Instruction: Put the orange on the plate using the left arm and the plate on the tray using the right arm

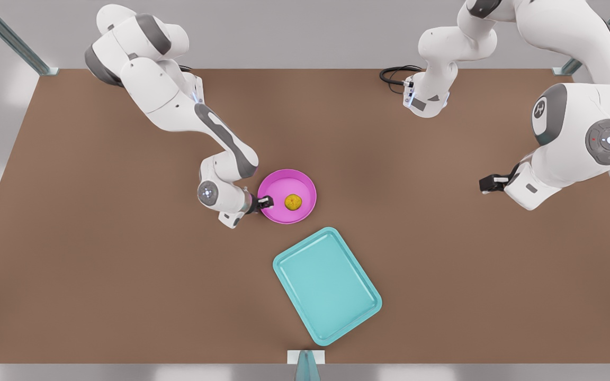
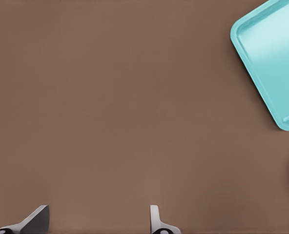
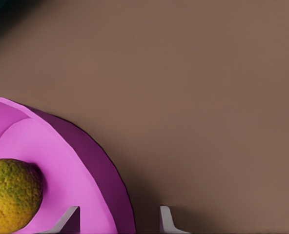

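The orange (image 1: pixel 293 201) already lies inside the plate (image 1: pixel 305 186), so the step in hand is the plate's transfer: the right gripper (image 1: pixel 266 202) straddles the plate's rim on the left side in the front view, fingers spread, one inside and one outside. The next move calls for closing on the rim, lifting level so the orange stays put, and carrying to the tray just beside the plate. The left gripper (image 1: pixel 486 183) waits well apart from the plate over the bare table (image 1: pixel 98 264), fingers spread; nothing stands in the way.
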